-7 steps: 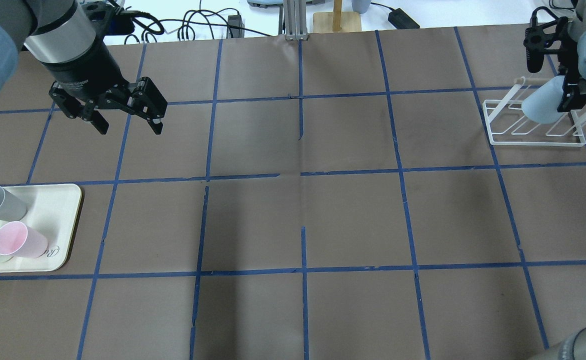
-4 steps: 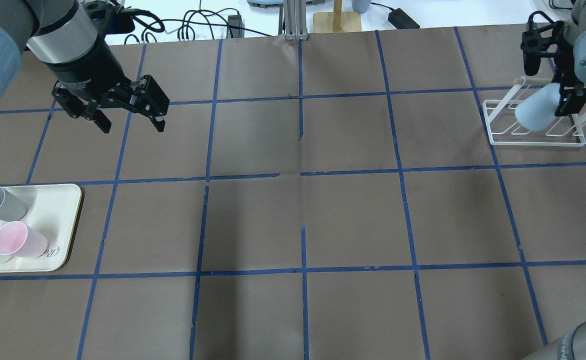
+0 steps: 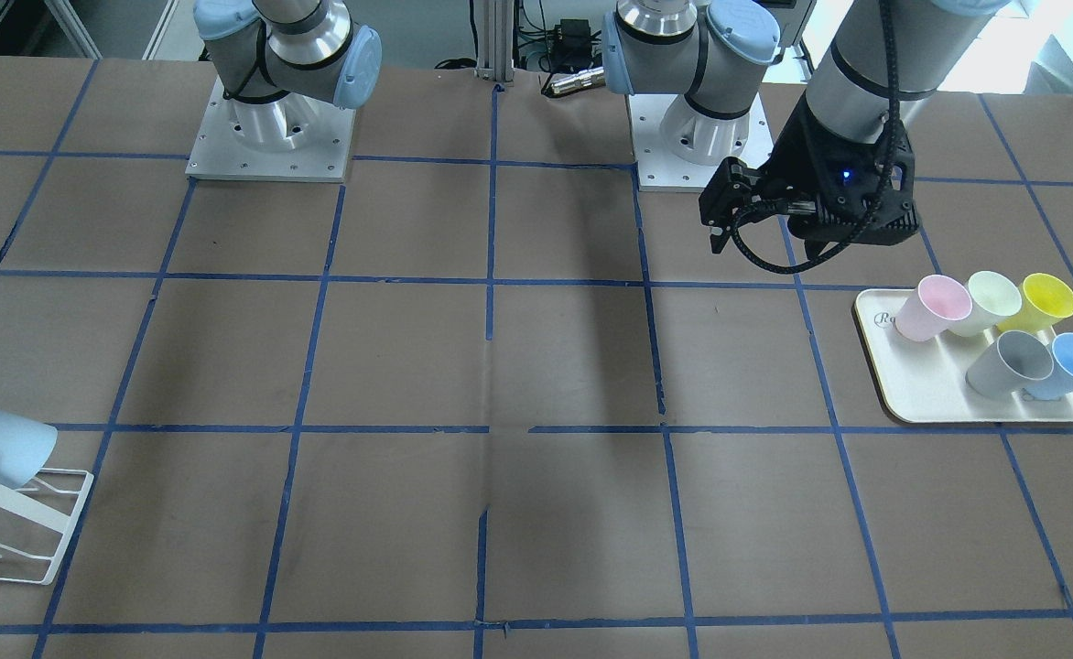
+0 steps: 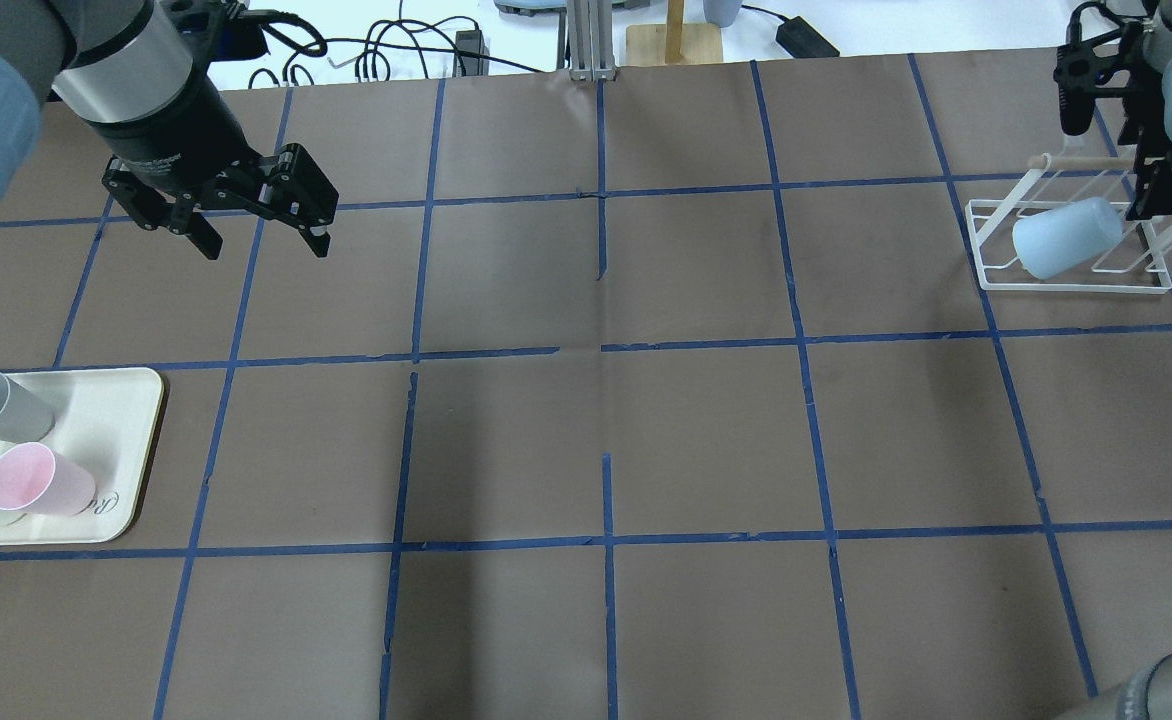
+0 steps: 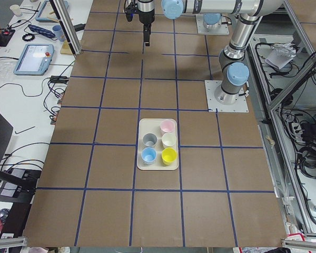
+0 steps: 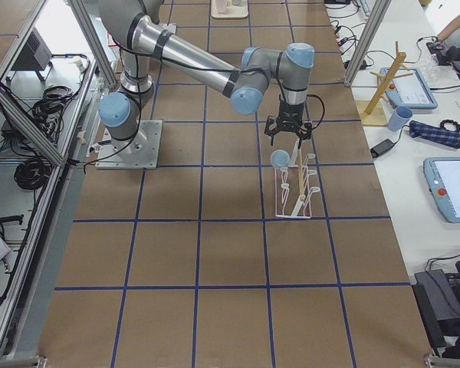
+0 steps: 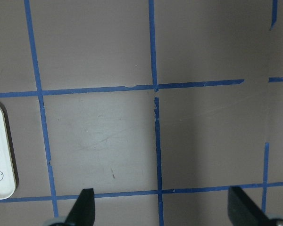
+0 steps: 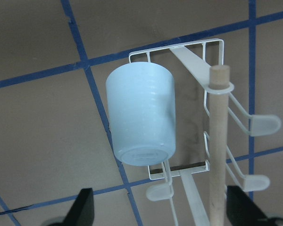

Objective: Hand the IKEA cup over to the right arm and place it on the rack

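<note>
Since 1.0 s ago: my right hand (image 4: 1114,150) has let go and lifted clear, fingers spread, empty. IKEA cup (image 8: 141,120) now lies tilted, base up, over an end prong of the rack (image 4: 986,270). Risk: seating looks shallow, so a finger clipping it on withdrawal could tip it onto the surface (image 4: 646,440). Left hand (image 4: 263,240) is open, hovering well apart, beyond the tray (image 4: 116,400).

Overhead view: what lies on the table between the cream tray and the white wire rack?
Nothing stands there. Between the tray and the rack, the overhead view shows only bare brown table paper crossed by blue tape lines.
</note>
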You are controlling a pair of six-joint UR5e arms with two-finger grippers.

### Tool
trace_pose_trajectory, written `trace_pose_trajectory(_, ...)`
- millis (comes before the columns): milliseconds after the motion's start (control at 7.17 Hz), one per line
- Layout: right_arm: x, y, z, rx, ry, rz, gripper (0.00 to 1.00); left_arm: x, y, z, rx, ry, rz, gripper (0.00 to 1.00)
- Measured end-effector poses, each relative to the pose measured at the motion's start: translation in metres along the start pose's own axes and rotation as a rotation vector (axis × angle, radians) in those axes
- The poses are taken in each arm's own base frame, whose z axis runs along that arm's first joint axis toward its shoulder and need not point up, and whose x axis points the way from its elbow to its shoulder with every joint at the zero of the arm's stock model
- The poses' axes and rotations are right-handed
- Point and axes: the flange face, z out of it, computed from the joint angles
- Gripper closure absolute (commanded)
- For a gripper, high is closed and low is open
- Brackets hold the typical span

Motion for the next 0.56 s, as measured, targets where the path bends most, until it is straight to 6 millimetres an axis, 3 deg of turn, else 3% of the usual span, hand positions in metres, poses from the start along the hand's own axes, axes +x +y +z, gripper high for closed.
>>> trace_pose_trajectory(279, 0.002, -0.01, -0.047, 0.152, -0.032, 0.124, 0.0, 0.0, 0.001, -0.001, 0.002, 0.001, 0.0, 0.0)
trace_pose_trajectory(418, -0.004, -0.028, -0.074, 0.216, -0.079, 0.221, 0.0, 0.0, 0.002, -0.002, 0.004, 0.001, 0.0, 0.0)
trace_pose_trajectory(558, -0.018, -0.06, -0.104, 0.245, -0.112, 0.314, 0.0, 0.0, 0.003, -0.003, 0.006, -0.001, 0.002, 0.0)
